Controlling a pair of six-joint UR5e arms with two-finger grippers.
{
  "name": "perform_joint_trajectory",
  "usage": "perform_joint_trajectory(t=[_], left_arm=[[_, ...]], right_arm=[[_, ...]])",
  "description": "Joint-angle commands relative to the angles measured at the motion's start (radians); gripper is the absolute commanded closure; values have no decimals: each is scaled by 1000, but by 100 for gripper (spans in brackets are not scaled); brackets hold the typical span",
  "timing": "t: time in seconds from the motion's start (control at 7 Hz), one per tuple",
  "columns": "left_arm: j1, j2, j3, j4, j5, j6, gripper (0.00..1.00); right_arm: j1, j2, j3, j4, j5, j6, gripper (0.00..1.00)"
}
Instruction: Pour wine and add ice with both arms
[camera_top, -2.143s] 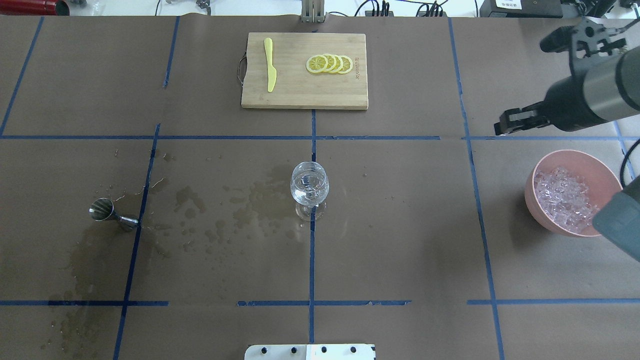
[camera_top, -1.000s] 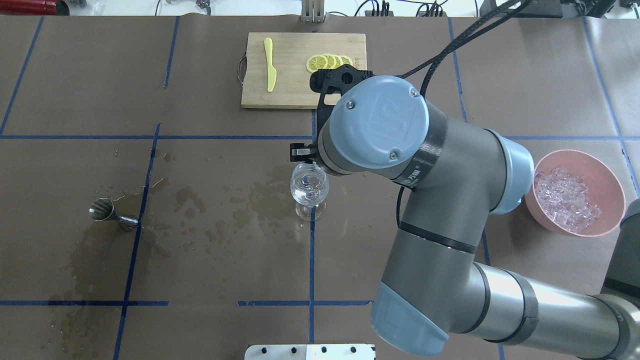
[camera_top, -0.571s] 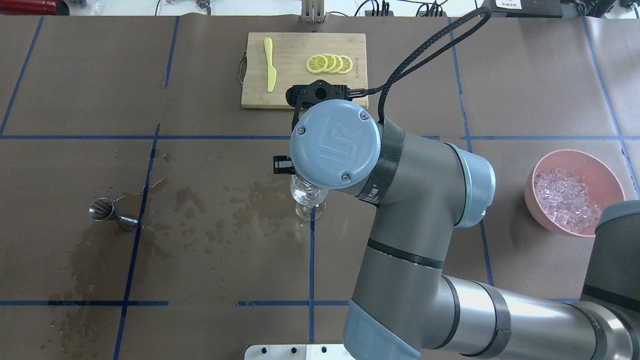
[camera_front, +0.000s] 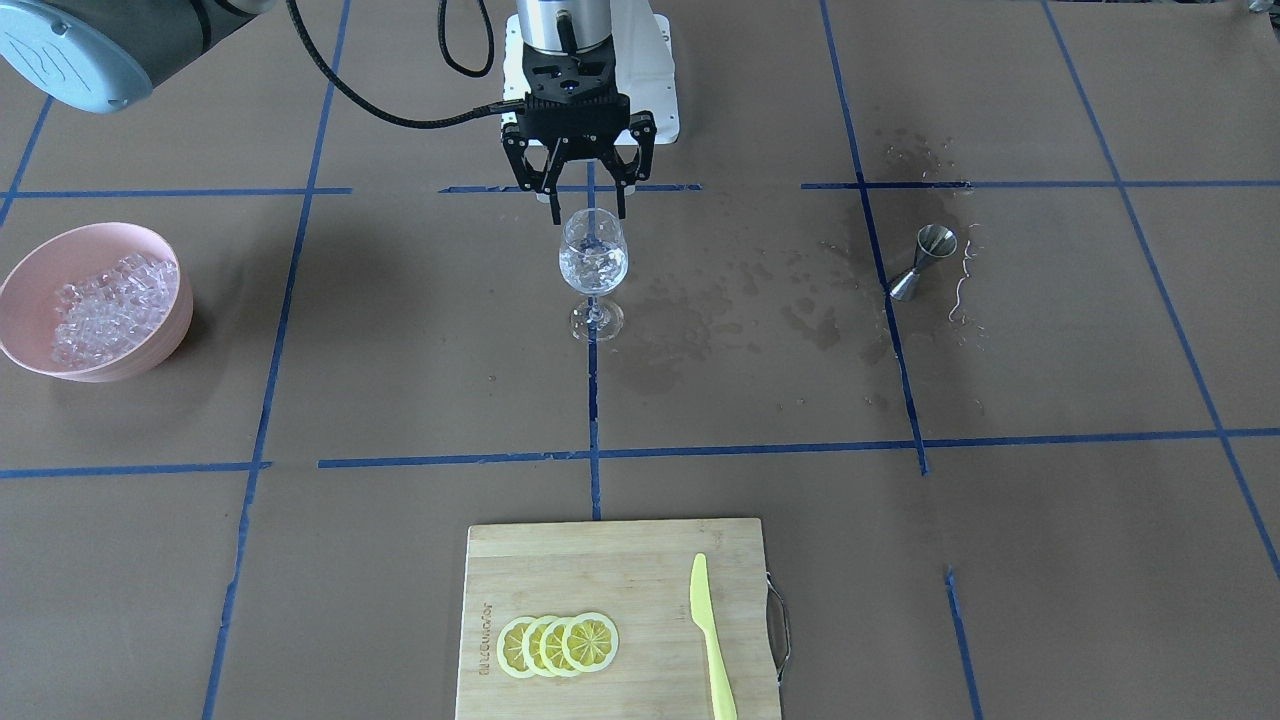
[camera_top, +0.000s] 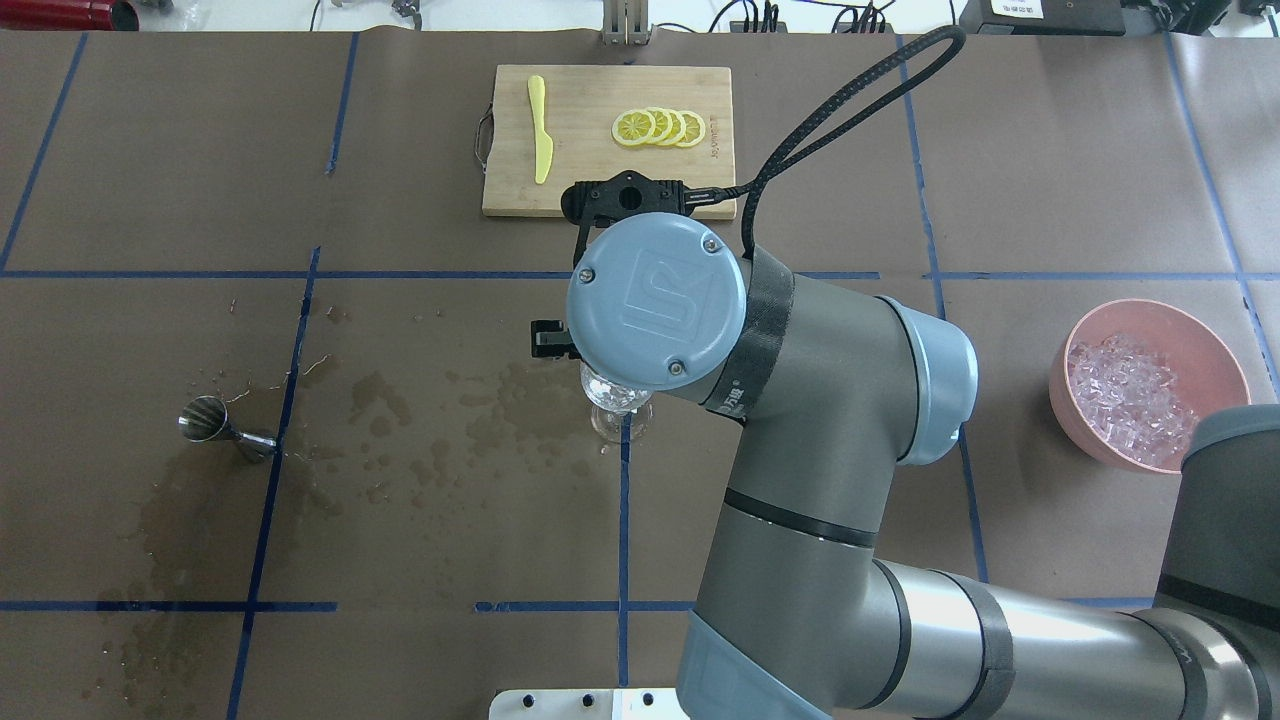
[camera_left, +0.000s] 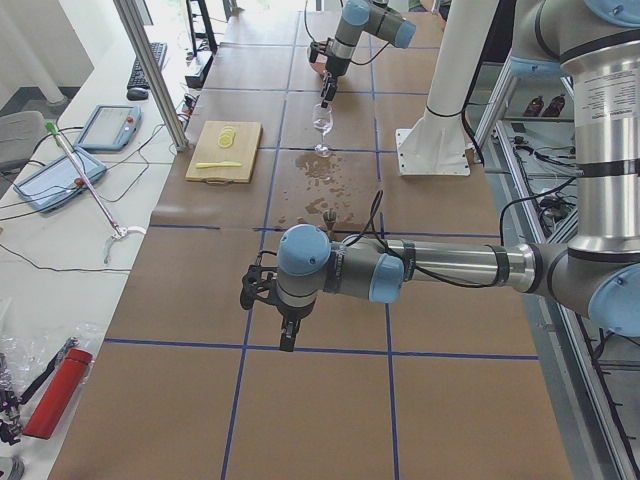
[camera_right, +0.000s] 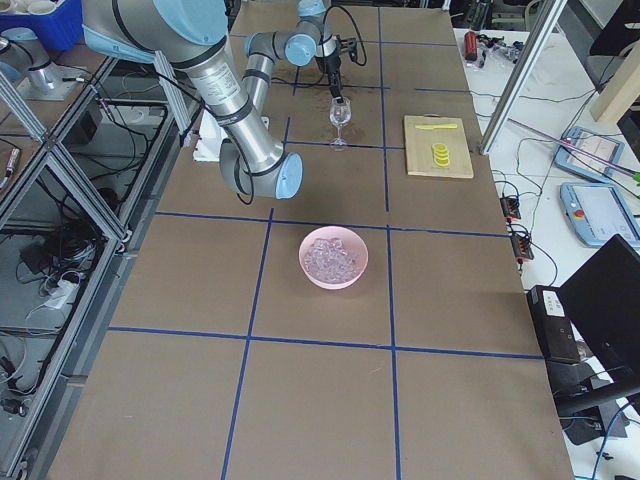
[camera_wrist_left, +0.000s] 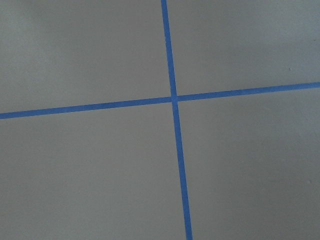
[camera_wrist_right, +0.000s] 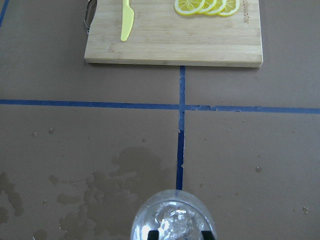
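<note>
I take the stemmed glass as dial centre, with the robot base at 6 o'clock. The cutting board lies at 12 o'clock; on it, the knife is at 9 o'clock of the lemon slices. The bowl, holding the ice, is at 3 o'clock, and the jigger is at 9 o'clock. The right gripper hangs directly above the glass.

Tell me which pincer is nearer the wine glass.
Right. The right pincer hangs just above the wine glass rim; the left pincer is far off, over brown paper beyond the jigger.
</note>
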Motion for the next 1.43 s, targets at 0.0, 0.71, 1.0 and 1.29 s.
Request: perform_joint_trajectory(t=[0.0,0.71,1.0,1.29], left_arm=[[0,0,1,2,0,2,0],[-2,8,-1,0,-3,3,0],[0,11,1,3,-8,3,0],[-2,12,1,5,-6,3,0]], right_arm=[[16,-4,3,-2,29,-6,0],[402,-224,93,-9,378,-423,0],[590,-419,132,-6,494,-756,0],[796,-628,107,32,587,-1121,0]])
